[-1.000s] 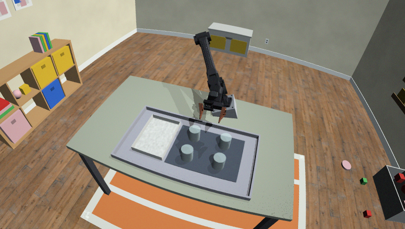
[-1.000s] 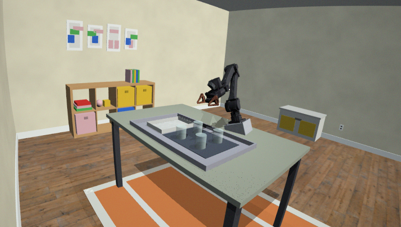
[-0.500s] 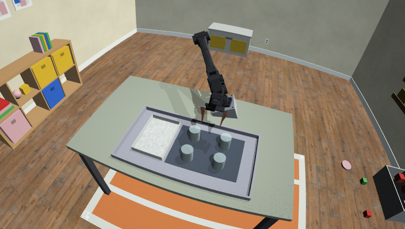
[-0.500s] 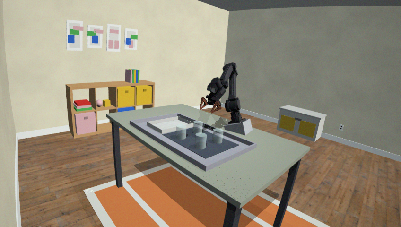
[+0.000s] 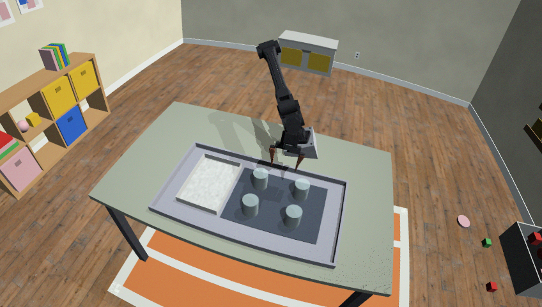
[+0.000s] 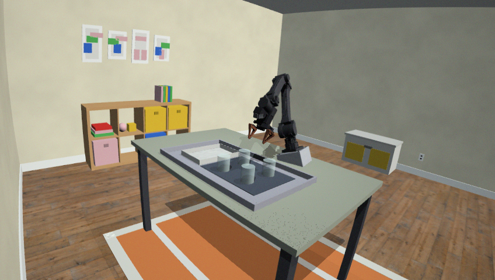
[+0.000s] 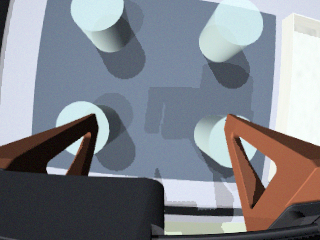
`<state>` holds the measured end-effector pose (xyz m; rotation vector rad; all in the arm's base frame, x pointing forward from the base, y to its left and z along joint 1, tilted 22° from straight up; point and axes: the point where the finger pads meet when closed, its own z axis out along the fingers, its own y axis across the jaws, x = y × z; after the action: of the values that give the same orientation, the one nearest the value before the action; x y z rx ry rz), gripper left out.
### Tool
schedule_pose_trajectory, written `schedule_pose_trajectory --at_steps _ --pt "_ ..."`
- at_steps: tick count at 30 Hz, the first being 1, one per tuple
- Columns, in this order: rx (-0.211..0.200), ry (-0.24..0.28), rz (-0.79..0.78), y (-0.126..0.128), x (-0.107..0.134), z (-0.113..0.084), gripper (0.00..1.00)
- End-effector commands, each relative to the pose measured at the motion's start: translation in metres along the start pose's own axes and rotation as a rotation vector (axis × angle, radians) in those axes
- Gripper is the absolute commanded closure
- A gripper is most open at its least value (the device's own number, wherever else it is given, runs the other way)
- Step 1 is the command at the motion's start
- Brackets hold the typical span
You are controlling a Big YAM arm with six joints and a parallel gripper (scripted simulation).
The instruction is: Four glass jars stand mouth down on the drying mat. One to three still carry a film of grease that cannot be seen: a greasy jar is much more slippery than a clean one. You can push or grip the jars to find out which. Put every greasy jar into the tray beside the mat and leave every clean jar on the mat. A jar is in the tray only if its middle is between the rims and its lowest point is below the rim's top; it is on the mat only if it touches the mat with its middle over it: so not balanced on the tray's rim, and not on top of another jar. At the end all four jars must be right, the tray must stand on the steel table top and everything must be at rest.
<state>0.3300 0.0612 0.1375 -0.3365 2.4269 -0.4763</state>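
Biggest worry first: the whole setup sits on the green counter (image 5: 353, 243), with a wide grey rimmed base (image 5: 243, 237) holding both the dark drying mat (image 5: 319, 213) and the white tray (image 5: 192, 203) right beside it, so a clumsy shove could send a jar skating off the mat before anyone learns anything. All four glass jars are still mouth down on the mat, standing in a loose square, well apart from each other: the far-left jar (image 5: 260, 178), the far-right jar (image 5: 301, 189), the near-left jar (image 5: 250, 204) and the near-right jar (image 5: 293, 215). Nothing's in the tray yet, so I'd say the sorting hasn't started. If a greasy one gets pinched, it could squirt out of the grip and knock a neighbour, or land tipped on the tray's rim, which wouldn't count. A clean jar nudged too hard could slide off the mat edge, and that breaks the task too. The jars all look the same, so there's no telling by eye which are slick. Now the claw (image 5: 284, 162): it hangs above the far edge of the mat, pointing down, spread as wide as it goes, with nothing in it and touching nothing. From the wrist view its orange fingers frame the two closest jars, though I can't really judge how high above them it sits.
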Motion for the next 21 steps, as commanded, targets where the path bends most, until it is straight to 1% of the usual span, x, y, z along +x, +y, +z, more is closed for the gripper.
schedule_pose_trajectory --at_steps 1,8,9,16,17,21 --pt "-0.005 0.070 0.039 -0.001 -0.027 -0.006 0.00" --pt "-0.005 0.070 0.039 -0.001 -0.027 -0.006 0.00" --pt "-0.007 0.247 0.028 0.001 -0.029 -0.005 0.00" --pt "-0.007 0.247 0.028 0.001 -0.029 -0.005 0.00" --pt "-0.014 0.401 0.032 0.003 -0.044 -0.009 0.00" --pt "-0.014 0.401 0.032 0.003 -0.044 -0.009 0.00"
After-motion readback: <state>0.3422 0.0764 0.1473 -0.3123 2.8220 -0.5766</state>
